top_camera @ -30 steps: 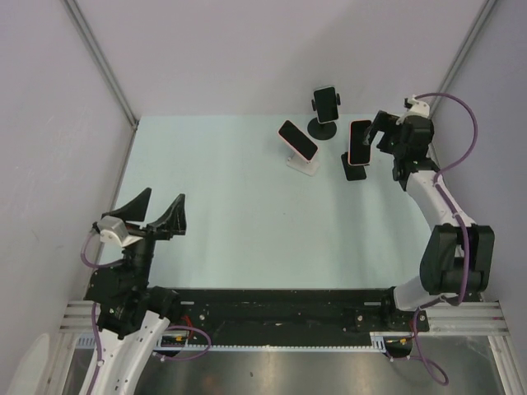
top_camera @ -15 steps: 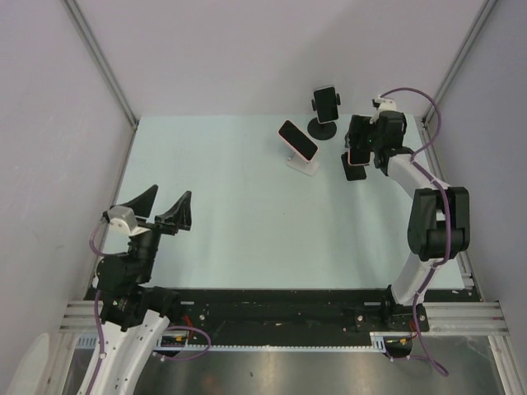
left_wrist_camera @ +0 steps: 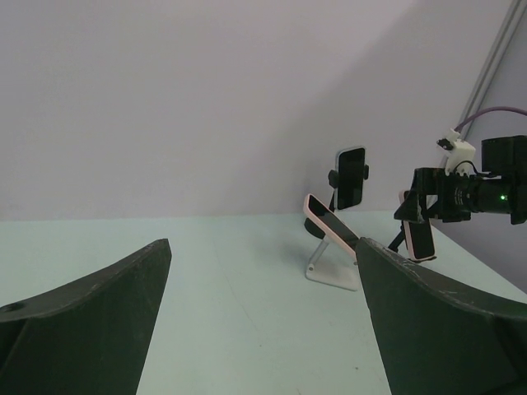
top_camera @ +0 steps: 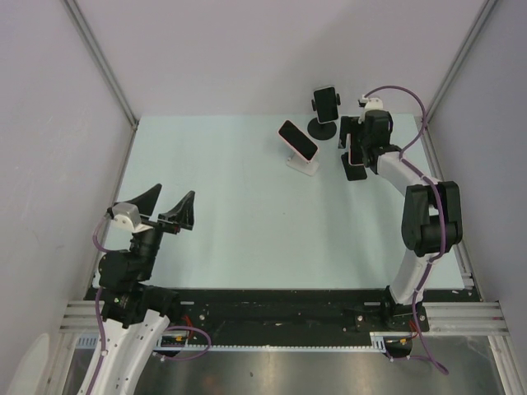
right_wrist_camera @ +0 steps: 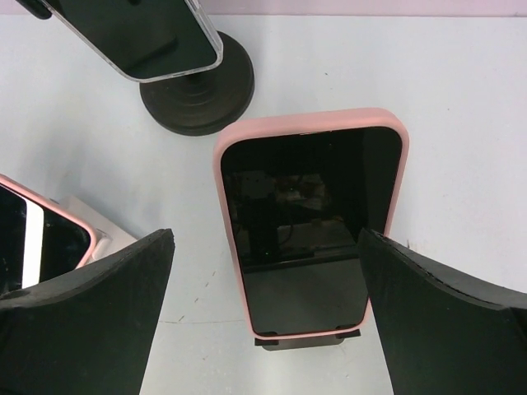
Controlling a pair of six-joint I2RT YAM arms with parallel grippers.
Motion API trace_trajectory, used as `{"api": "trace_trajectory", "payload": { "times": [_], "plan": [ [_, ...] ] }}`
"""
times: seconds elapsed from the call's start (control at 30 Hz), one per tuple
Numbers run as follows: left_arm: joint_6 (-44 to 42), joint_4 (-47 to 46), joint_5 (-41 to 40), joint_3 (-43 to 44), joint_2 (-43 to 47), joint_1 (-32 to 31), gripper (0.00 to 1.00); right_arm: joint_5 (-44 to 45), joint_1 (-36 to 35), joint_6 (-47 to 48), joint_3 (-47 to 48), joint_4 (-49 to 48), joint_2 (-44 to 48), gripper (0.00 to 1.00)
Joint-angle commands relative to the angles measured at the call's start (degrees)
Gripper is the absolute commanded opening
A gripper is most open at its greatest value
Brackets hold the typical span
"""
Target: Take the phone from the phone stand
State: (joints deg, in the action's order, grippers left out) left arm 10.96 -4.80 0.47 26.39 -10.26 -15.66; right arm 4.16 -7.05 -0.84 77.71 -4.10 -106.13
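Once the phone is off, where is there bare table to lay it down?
The middle of the table is bare, from the left pincer across to the right arm. The far right is crowded: the phone on the round-base stand, the one on the white stand and the pink-cased phone, straddled by the open right pincer, stand close together.

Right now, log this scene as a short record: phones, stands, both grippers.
phones: three, each on its own stand
right phone: pink-cased phone, leaning on black stand
middle phone: second pink phone, tilted on white stand
rear phone: clear-cased phone, on round-base stand
right gripper: open, fingers flanking the pink-cased phone, not closed on it
left gripper: open, empty, far from the phones
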Motion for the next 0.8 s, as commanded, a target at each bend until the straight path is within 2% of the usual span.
{"api": "trace_trajectory", "payload": {
  "times": [0.0, 0.57, 0.77],
  "plan": [
    [-1.1, -1.7, 1.5, 1.6, -0.5, 0.5, 1.00, 2.4, -0.1, 2.2, 2.5, 0.5, 2.1, 1.00],
    [-1.1, -1.8, 1.7, 1.6, -0.2, 0.6, 1.00, 0.0, 2.5, 1.7, 2.1, 3.7, 1.3, 1.00],
    [-1.1, -1.8, 1.9, 1.7, -0.4, 0.7, 1.00, -1.7, 2.6, 2.2, 1.7, 3.9, -0.7, 0.92]
  ]
}}
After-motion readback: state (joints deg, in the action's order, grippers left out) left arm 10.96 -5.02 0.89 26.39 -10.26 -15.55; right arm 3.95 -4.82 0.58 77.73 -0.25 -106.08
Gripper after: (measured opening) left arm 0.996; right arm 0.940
